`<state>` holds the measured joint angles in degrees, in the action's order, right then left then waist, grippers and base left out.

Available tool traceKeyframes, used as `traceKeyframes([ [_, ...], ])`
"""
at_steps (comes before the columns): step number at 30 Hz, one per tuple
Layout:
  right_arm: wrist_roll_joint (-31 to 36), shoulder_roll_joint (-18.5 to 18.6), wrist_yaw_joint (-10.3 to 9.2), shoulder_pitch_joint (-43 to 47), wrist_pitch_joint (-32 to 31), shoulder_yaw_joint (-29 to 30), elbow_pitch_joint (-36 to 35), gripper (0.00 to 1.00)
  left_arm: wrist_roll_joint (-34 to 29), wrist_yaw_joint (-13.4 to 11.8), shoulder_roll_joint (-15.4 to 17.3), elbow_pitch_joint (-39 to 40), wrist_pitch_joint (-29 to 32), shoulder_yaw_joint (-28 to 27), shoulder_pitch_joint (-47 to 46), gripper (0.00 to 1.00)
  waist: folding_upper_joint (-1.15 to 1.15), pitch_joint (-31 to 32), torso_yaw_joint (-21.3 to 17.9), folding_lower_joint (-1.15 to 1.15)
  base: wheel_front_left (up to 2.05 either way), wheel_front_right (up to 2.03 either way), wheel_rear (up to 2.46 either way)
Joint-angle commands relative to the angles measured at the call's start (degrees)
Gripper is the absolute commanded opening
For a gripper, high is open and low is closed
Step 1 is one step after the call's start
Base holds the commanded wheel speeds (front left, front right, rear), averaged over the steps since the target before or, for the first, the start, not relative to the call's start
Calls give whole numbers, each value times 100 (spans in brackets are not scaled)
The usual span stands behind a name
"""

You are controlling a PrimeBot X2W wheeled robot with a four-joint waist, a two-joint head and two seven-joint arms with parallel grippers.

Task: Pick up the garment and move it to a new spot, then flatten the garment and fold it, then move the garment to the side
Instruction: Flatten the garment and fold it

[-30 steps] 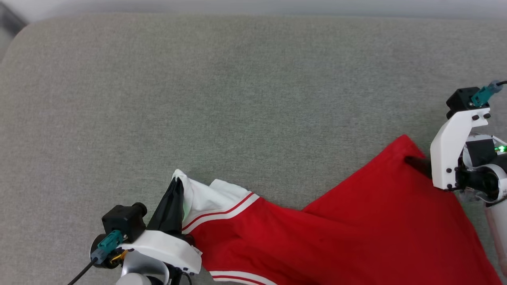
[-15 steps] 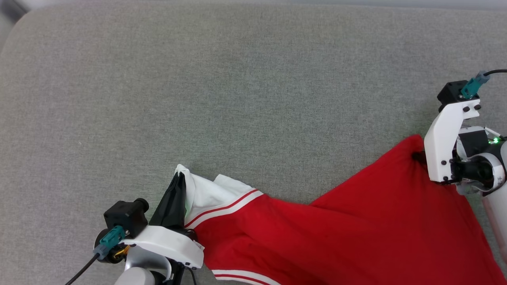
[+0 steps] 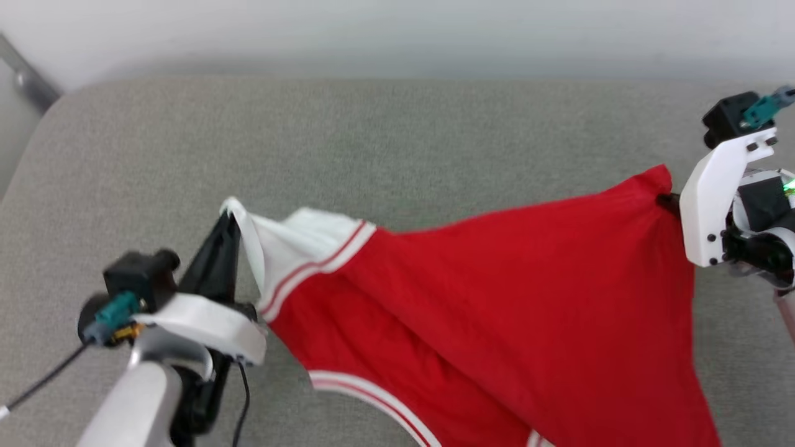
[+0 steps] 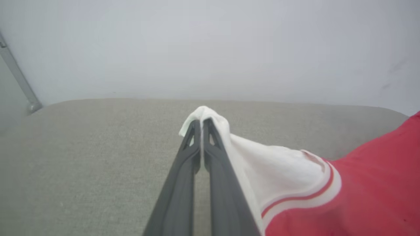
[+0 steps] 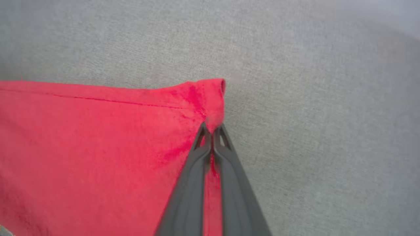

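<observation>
The garment point(image 3: 497, 292), a red shirt with a white sleeve and red-white striped seams, hangs stretched between my two grippers above the grey cushion point(image 3: 397, 143). My left gripper point(image 3: 228, 218) is shut on the tip of the white sleeve point(image 4: 203, 114); in the left wrist view the cloth point(image 4: 279, 170) wraps over my left gripper point(image 4: 202, 123). My right gripper point(image 3: 667, 200) is shut on a red hem corner at the right; the right wrist view shows that corner point(image 5: 213, 98) bunched at my right gripper point(image 5: 212, 128). The lower part of the shirt drops out of the head view's bottom edge.
The grey upholstered cushion spreads under everything, with its rounded far edge point(image 3: 310, 81) against a pale wall point(image 3: 397, 31). A metal rail point(image 3: 28, 81) runs down at the far left corner.
Both grippers have risen with the garment, which now hangs taut and spread instead of lying rumpled. The right gripper closed on the red corner. The head view has tilted up, showing the wall.
</observation>
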<state>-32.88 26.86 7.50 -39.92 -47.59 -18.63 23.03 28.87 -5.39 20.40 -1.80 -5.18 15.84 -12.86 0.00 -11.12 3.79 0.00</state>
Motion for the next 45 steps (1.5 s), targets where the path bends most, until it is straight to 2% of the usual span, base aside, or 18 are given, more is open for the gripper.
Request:
traceKeyframes([
  [1,21,39,-2,-88,62,46,-17,0,-46,40,65,49,74,-17,-191,0,0,344,-166,0,0,0,0],
  [9,216,-15,-3,-555,366,278,-90,0,-192,364,464,-288,800,45,-1814,0,0,883,-495,0,0,0,0],
  [17,461,-35,-3,-1391,881,420,-66,0,-300,525,494,-1350,990,-43,-3688,0,0,639,-746,0,0,0,0],
  [24,752,-6,-5,-2422,1648,751,47,0,-525,519,434,-2246,868,-65,-5482,0,0,-241,-815,0,0,0,0],
  [34,1057,-214,-6,-4132,2665,1055,381,0,-905,590,583,-3066,430,-111,-7939,0,0,-1748,-967,0,0,0,0],
  [40,1220,-316,-6,-5015,3239,983,612,0,-954,539,658,-3351,348,-181,-8888,0,0,-2436,-1079,0,0,0,0],
  [45,1250,-472,-6,-5513,3678,864,893,0,-1052,549,711,-3508,371,-97,-9315,0,0,-2885,-1145,0,0,0,0],
])
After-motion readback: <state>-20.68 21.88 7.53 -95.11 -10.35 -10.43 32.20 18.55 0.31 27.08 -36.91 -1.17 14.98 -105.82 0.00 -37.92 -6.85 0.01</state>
